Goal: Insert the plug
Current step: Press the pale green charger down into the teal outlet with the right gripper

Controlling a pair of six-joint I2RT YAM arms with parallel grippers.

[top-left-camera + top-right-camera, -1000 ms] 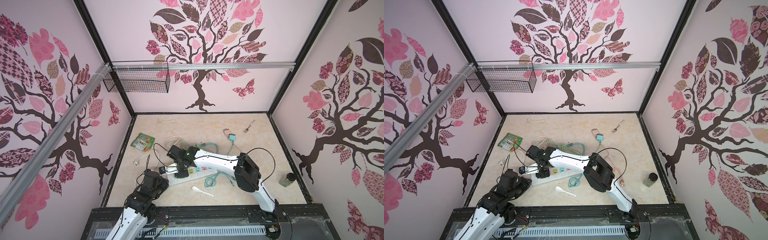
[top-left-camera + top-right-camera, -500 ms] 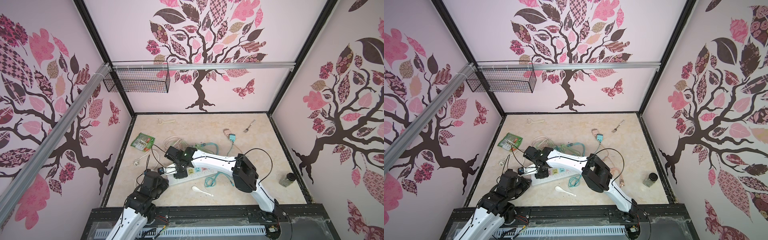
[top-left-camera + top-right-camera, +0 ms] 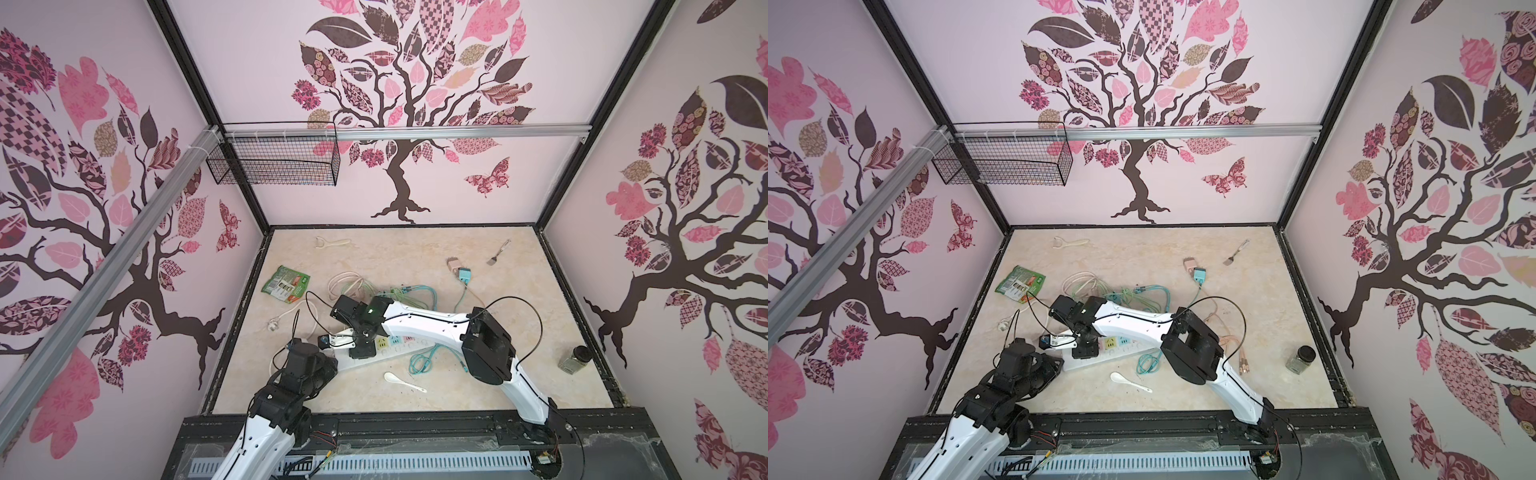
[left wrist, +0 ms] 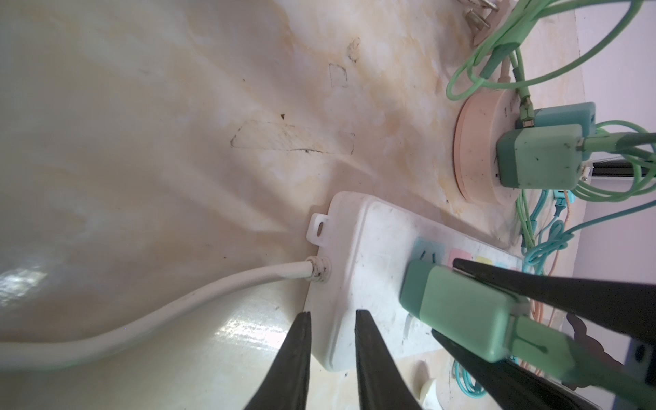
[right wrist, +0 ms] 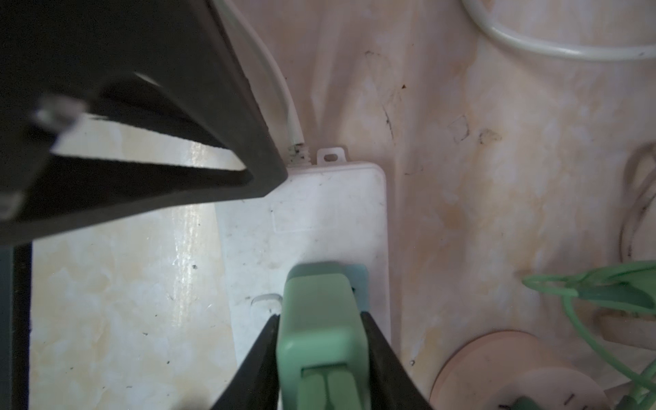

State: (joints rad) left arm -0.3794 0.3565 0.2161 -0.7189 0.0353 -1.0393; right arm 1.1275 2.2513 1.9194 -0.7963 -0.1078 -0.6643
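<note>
Green plug (image 5: 319, 319) on power strip (image 5: 319, 213), pinched by right fingers (image 5: 381, 355), left fingers (image 4: 294, 355) slightly spread

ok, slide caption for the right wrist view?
Right gripper, jaws closed on the green plug, at the white power strip's end socket.

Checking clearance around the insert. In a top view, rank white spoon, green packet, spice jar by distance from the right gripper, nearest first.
1. white spoon, just toward the robot's side of the right gripper.
2. green packet, back left of it.
3. spice jar, far off by the right wall.
</note>
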